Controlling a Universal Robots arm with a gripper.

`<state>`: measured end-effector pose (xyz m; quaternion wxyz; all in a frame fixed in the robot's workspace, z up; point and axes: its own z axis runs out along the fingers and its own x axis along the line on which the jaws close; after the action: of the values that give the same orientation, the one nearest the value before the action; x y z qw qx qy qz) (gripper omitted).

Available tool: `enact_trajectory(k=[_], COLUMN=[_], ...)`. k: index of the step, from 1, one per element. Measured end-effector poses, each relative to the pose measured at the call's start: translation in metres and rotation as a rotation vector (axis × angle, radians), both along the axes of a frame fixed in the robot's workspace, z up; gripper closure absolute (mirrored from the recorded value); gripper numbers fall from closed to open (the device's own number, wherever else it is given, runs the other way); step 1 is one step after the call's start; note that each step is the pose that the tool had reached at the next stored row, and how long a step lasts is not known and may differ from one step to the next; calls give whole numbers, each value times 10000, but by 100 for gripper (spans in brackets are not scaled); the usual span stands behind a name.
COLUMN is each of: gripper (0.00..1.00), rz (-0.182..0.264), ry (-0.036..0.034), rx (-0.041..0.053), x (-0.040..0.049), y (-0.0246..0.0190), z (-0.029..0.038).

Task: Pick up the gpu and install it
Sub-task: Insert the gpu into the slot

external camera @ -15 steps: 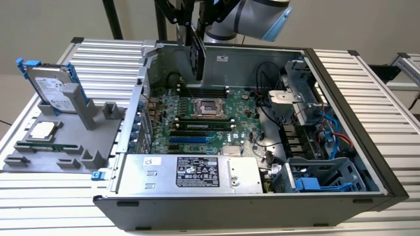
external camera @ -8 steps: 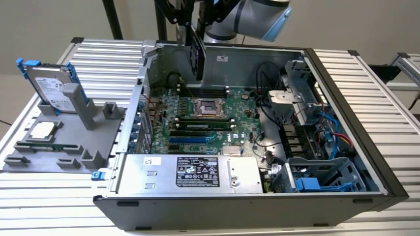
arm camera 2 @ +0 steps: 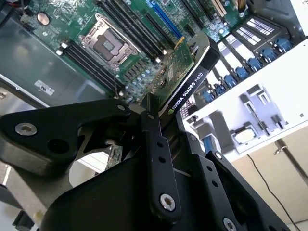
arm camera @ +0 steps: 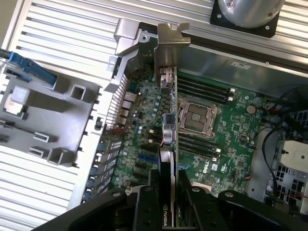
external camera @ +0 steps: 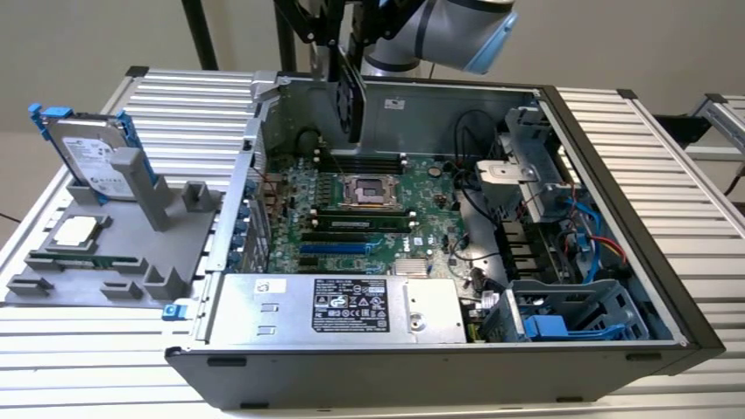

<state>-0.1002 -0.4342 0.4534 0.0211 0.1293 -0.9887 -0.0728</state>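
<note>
Sitting on a slatted table (external camera: 652,148), the case (external camera: 466,371) holds a motherboard (external camera: 349,218), the gripper (arm camera: 169,185) clamps the gpu (arm camera 2: 180,72) above the case, and a tray (external camera: 82,279) beside it holds a drive (external camera: 93,161).

An open computer case (external camera: 407,375) lay on the slatted metal desk (external camera: 652,131). Inside it were a green motherboard (external camera: 349,218) with an empty processor socket (external camera: 372,189) and a silver power supply (external camera: 338,305). At the exterior view's left, a grey tray (external camera: 52,284) held a blue-railed hard drive (external camera: 91,161) upright and a square silver chip (external camera: 76,230) lying flat.
</note>
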Motion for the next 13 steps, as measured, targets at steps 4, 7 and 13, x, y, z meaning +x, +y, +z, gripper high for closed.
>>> enact_trajectory(k=[4,7,13], gripper=[100,100,100], rz=[163,300,565], ry=[0,0,0], rx=[0,0,0], x=[0,0,0], y=[0,0,0], z=[0,0,0])
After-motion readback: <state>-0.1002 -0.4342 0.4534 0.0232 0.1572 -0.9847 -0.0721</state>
